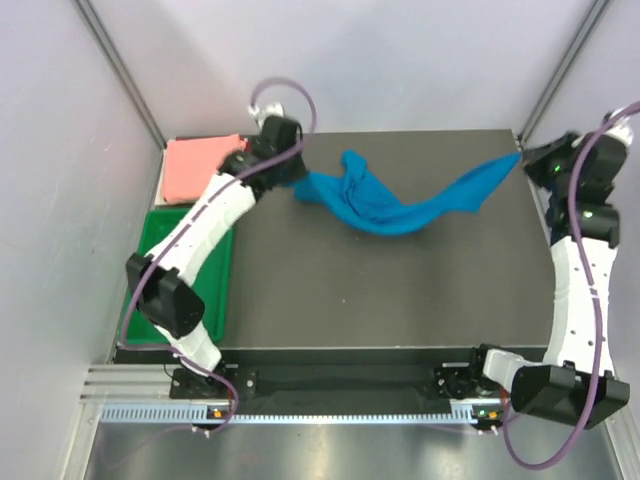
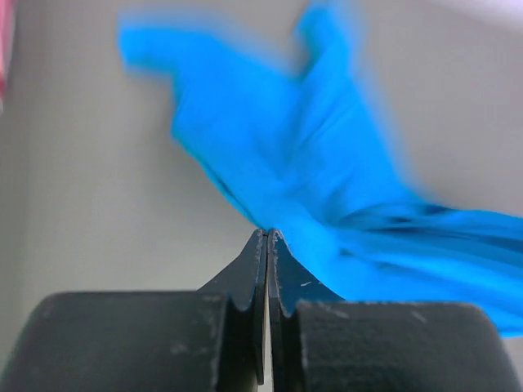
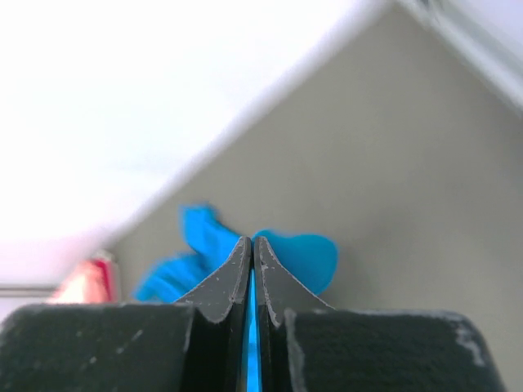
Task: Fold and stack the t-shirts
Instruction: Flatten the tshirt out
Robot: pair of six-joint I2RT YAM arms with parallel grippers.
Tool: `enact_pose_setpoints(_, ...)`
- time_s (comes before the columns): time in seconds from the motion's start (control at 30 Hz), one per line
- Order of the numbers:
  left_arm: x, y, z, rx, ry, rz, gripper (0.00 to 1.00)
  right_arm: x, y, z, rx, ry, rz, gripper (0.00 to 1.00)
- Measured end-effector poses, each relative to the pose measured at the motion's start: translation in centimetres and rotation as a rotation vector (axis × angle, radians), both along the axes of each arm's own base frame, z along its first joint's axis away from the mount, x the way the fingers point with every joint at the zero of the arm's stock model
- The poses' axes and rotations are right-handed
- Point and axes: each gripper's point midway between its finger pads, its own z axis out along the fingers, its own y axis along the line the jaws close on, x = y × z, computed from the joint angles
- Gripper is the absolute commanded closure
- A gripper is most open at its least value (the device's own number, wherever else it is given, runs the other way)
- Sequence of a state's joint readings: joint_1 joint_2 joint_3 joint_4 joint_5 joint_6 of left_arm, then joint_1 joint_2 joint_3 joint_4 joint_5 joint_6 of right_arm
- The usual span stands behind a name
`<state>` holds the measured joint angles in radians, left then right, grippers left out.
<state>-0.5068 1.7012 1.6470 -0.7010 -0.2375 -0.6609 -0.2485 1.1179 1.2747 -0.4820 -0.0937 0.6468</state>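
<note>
In the left wrist view the blue shirt [image 2: 327, 188] is smeared with blur and runs off the right edge. From the right wrist the pink shirt [image 3: 82, 282] is a fuzzy patch. Overhead, the left arm [image 1: 210, 210] hides part of the green tray [image 1: 155, 225]

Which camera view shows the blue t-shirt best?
The top external view: it shows the whole blue t-shirt, end to end. The left wrist view shows a blurred part; the right wrist view shows only small bits.
</note>
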Motion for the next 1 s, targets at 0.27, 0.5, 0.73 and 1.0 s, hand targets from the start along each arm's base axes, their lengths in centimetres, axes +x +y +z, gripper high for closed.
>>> enact_pose_setpoints(0.27, -6.3, 4.5, 30.8, -0.311, -0.634, 0.037, 1.0, -7.1, 0.9, 19.6, -0.117, -0.446, -0.05, 1.0)
enact_pose_setpoints(0.5, -19.9, 11.1, 38.6, -0.498, -0.877, 0.004, 1.0, -26.1, 2.5, 27.9, -0.177, -0.861, -0.233, 1.0)
enact_pose_setpoints(0.73, -25.5, 12.4, 40.6, -0.593, -0.948, -0.076, 1.0, -42.6, 4.8, 34.0, -0.211, -1.227, -0.331, 1.0)
enact_pose_setpoints(1.0, -22.2, 11.5, 37.8, -0.483, -0.874, -0.047, 1.0, -41.1, 3.3, 33.8, -0.256, -1.165, -0.35, 1.0)
